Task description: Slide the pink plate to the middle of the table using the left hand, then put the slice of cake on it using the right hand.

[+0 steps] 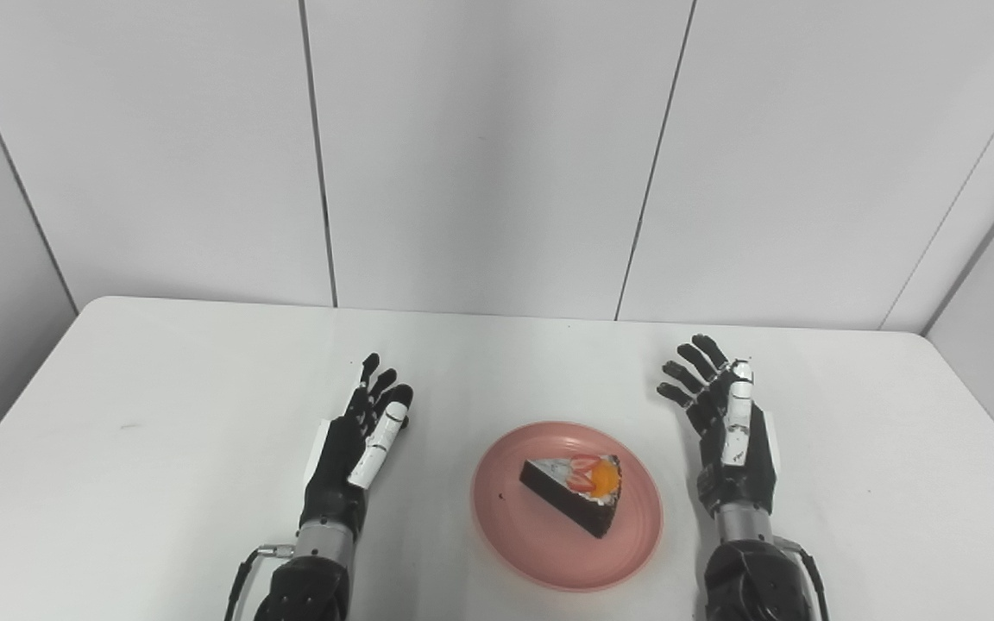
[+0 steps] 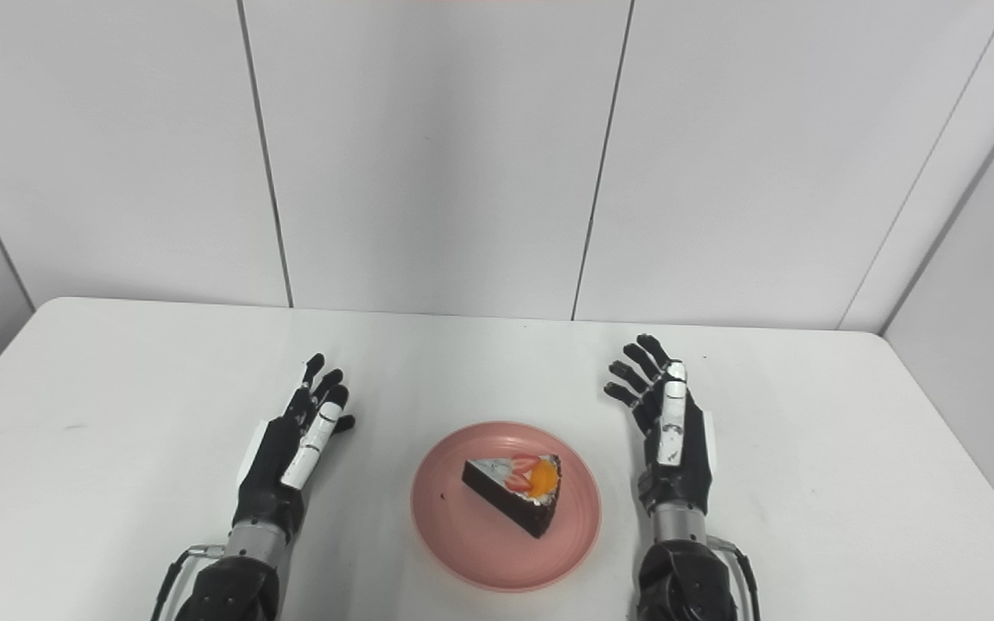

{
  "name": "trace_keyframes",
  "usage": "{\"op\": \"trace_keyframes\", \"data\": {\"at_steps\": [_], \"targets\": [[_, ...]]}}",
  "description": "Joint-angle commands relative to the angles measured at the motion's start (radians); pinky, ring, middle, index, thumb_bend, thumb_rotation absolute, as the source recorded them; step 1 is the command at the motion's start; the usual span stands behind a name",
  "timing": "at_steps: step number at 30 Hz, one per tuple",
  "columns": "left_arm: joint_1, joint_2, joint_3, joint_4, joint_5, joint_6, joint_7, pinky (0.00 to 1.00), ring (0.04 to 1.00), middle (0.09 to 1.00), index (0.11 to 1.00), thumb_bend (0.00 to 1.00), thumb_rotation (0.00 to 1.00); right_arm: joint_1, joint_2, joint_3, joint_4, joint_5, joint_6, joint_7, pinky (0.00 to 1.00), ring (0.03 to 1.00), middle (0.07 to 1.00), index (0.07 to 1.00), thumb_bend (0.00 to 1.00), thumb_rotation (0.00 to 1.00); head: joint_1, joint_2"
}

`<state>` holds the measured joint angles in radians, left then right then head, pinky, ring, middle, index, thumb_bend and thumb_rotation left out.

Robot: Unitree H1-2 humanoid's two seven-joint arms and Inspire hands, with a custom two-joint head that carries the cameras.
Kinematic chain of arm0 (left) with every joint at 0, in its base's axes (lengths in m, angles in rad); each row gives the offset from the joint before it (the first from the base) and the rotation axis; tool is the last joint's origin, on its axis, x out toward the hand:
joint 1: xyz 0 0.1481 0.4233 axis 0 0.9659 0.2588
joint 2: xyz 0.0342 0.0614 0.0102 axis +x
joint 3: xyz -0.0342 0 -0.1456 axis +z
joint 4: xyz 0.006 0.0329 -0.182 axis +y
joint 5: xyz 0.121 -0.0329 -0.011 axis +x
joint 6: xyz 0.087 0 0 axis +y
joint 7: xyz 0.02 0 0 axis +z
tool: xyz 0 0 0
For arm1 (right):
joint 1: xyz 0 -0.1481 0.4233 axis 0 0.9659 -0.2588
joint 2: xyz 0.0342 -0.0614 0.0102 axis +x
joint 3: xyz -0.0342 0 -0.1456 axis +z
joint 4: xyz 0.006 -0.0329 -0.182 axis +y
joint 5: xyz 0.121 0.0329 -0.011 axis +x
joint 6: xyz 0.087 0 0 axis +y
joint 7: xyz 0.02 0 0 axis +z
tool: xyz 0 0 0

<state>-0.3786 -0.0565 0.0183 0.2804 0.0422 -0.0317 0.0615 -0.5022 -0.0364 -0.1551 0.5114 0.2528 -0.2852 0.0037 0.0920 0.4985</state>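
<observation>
A pink plate (image 1: 514, 535) lies on the white table near the front middle. A slice of dark chocolate cake (image 1: 579, 492) with white cream, strawberry and orange on top rests on the plate. My left hand (image 1: 359, 440) is open and empty, to the left of the plate, apart from it. My right hand (image 1: 726, 427) is open and empty, to the right of the plate, fingers spread, apart from it. The scene also shows in the right eye view, with the plate (image 2: 454, 535), cake (image 2: 519, 492), left hand (image 2: 294, 448) and right hand (image 2: 670, 431).
The white table (image 1: 160, 405) runs to a grey panelled wall (image 1: 497, 155) at the back. Its left and right edges are in view. A small dark mark (image 1: 128, 425) lies on the left part of the table.
</observation>
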Motion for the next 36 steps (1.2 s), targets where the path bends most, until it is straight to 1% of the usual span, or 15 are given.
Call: {"op": "trace_keyframes", "data": {"at_steps": [1,2,5,8,11,15,20,24,26,28,30,32,36], "targets": [[-0.01,-0.005,0.007,0.017,0.017,-0.014,0.038,0.93,0.93,0.953,0.965,0.73,0.78,0.032,0.001,0.013,-0.005,0.005,0.044,0.031,0.75,0.798,0.854,0.863,0.77,1.0,0.001,0.001],[-0.009,-0.006,0.005,0.02,0.021,-0.02,0.042,0.93,0.929,0.953,0.968,0.74,0.79,0.033,-0.002,0.016,-0.011,0.003,0.06,0.035,0.8,0.828,0.874,0.886,0.81,1.0,0.001,0.001],[-0.007,-0.008,-0.003,0.031,0.03,-0.041,0.044,0.93,0.94,0.963,0.977,0.74,0.82,0.038,-0.008,0.024,-0.028,0.0,0.096,0.046,0.86,0.876,0.9,0.906,0.83,1.0,0.0,0.003],[-0.006,-0.009,-0.008,0.038,0.03,-0.055,0.04,0.92,0.953,0.975,0.982,0.74,0.82,0.043,-0.008,0.026,-0.045,-0.001,0.119,0.048,0.89,0.898,0.914,0.902,0.84,0.99,0.0,0.003],[-0.006,-0.009,-0.013,0.039,0.039,-0.064,0.045,0.93,0.96,0.981,0.99,0.73,0.83,0.046,-0.008,0.028,-0.05,-0.002,0.124,0.054,0.91,0.913,0.922,0.9,0.84,0.97,-0.002,0.003],[-0.003,-0.009,-0.017,0.029,0.045,-0.065,0.048,0.93,0.966,0.99,0.998,0.69,0.85,0.049,-0.01,0.032,-0.054,-0.014,0.13,0.053,0.95,0.938,0.938,0.913,0.83,0.98,-0.001,0.004],[0.001,-0.01,-0.015,0.017,0.04,-0.057,0.042,0.94,0.971,0.992,0.986,0.67,0.86,0.054,-0.009,0.035,-0.068,-0.02,0.141,0.052,0.97,0.953,0.948,0.918,0.82,0.98,-0.003,0.007],[0.0,-0.005,-0.016,0.013,0.035,-0.051,0.033,0.96,0.989,1.0,0.971,0.59,0.87,0.053,-0.009,0.038,-0.065,-0.022,0.136,0.054,0.97,0.959,0.955,0.919,0.83,0.98,-0.005,0.009],[0.0,-0.003,-0.017,0.014,0.036,-0.054,0.032,0.96,0.991,1.0,0.971,0.59,0.87,0.053,-0.009,0.04,-0.066,-0.024,0.136,0.054,0.97,0.959,0.955,0.919,0.84,0.98,-0.007,0.009],[0.0,-0.002,-0.019,0.013,0.038,-0.055,0.033,0.96,0.994,1.0,0.97,0.56,0.88,0.054,-0.009,0.042,-0.067,-0.027,0.137,0.053,0.97,0.958,0.956,0.923,0.84,0.99,-0.009,0.009],[0.0,-0.001,-0.019,0.013,0.04,-0.055,0.034,0.96,0.998,1.0,0.972,0.55,0.88,0.052,-0.009,0.041,-0.062,-0.027,0.134,0.055,0.97,0.956,0.955,0.925,0.84,0.99,-0.009,0.009],[0.0,0.0,-0.018,0.015,0.038,-0.057,0.035,0.96,0.996,1.0,0.971,0.57,0.88,0.051,-0.009,0.04,-0.058,-0.026,0.129,0.058,0.96,0.955,0.954,0.92,0.85,0.98,-0.01,0.009],[0.0,0.0,-0.018,0.013,0.039,-0.055,0.038,0.94,0.987,1.0,0.971,0.57,0.88,0.051,-0.008,0.039,-0.06,-0.028,0.132,0.059,0.96,0.948,0.95,0.915,0.87,0.97,-0.009,0.01]]}}
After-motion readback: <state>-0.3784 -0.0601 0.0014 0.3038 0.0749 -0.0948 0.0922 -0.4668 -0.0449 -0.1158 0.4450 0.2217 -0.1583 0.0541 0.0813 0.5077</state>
